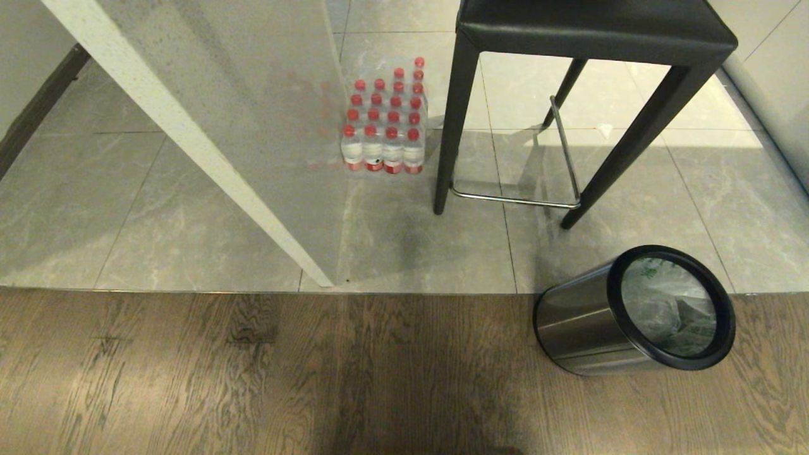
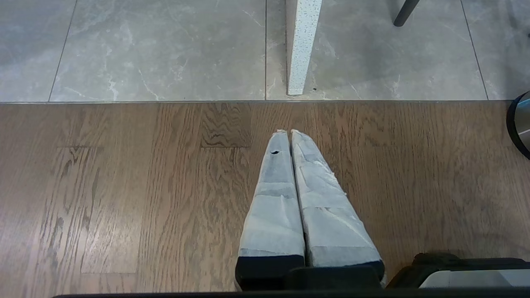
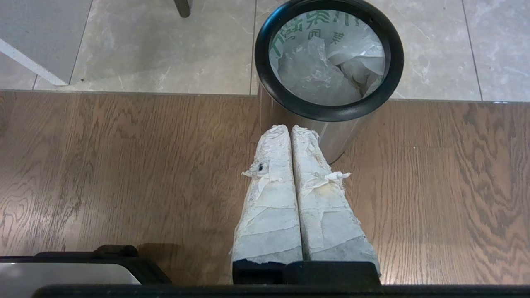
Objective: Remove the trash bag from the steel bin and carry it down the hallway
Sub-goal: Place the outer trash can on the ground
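Floor in two zones: grey marble-look tiles of the hallway point(image 1: 189, 208) on the far side, dark wood-plank floor point(image 1: 253, 379) on the near side, meeting along a straight seam across the head view; a white speckled panel point(image 1: 208, 151) slants down from far left to stand on the tile just beyond the seam; a black stool point(image 1: 588, 28) with a chrome footrest stands on the tile at far right; a shrink-wrapped pack of red-capped water bottles point(image 1: 384, 123) sits on the tile between panel and stool; the steel bin point(image 1: 581, 322), black-rimmed, stands at near right across the seam, nearer than the stool's legs; the trash bag point(image 1: 670, 309), translucent white with green print, lies crumpled inside the bin, below the rim; the left gripper point(image 2: 288, 131) hangs over bare planks with taped fingers pressed together, empty; the right gripper point(image 3: 289, 127) hangs just on the near side of the bin, fingers likewise clenched on nothing, apart from the bag.
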`<state>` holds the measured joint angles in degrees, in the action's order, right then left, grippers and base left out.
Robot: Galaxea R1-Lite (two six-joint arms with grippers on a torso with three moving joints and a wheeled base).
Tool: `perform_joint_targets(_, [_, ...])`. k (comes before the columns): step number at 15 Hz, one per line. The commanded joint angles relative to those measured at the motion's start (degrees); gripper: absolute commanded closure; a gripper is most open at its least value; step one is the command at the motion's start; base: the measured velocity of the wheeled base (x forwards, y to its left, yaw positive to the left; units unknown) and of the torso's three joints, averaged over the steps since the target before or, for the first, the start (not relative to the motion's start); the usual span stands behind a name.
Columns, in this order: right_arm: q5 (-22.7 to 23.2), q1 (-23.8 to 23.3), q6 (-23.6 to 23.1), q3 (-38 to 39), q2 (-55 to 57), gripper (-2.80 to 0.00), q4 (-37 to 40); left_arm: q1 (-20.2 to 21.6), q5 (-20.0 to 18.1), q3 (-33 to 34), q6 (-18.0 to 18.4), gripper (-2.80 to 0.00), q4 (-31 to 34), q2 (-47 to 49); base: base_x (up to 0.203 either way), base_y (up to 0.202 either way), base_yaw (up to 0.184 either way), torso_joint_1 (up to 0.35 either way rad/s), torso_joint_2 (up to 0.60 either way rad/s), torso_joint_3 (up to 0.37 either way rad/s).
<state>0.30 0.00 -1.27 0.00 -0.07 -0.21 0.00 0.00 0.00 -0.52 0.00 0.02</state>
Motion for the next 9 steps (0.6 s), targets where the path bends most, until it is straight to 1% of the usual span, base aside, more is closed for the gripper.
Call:
perform_joint_targets(1, [0.05, 0.0, -0.05, 0.0, 0.07, 0.0, 0.03, 0.0, 0.0, 0.0, 0.0, 0.0, 0.0, -0.02, 0.0, 0.0, 0.0, 0.0, 0.0, 0.0])
perform_joint_targets(6, [-0.13, 0.0, -0.36, -0.58, -0.01, 0.0, 1.66, 0.0, 0.0, 0.0, 0.08, 0.0, 0.0, -0.02, 0.0, 0.0, 0.0, 0.0, 0.0, 0.0])
perform_joint_targets(7, [-0.17, 0.0, -0.19, -2.38, 0.17, 0.0, 2.2, 0.0, 0.0, 0.0, 0.08, 0.0, 0.0, -0.02, 0.0, 0.0, 0.0, 0.0, 0.0, 0.0])
perform_joint_targets(9, [-0.22, 0.0, -0.06, -11.28, 4.45, 0.0, 6.05, 0.0, 0.0, 0.0, 0.08, 0.0, 0.0, -0.02, 0.0, 0.0, 0.0, 0.0, 0.0, 0.0])
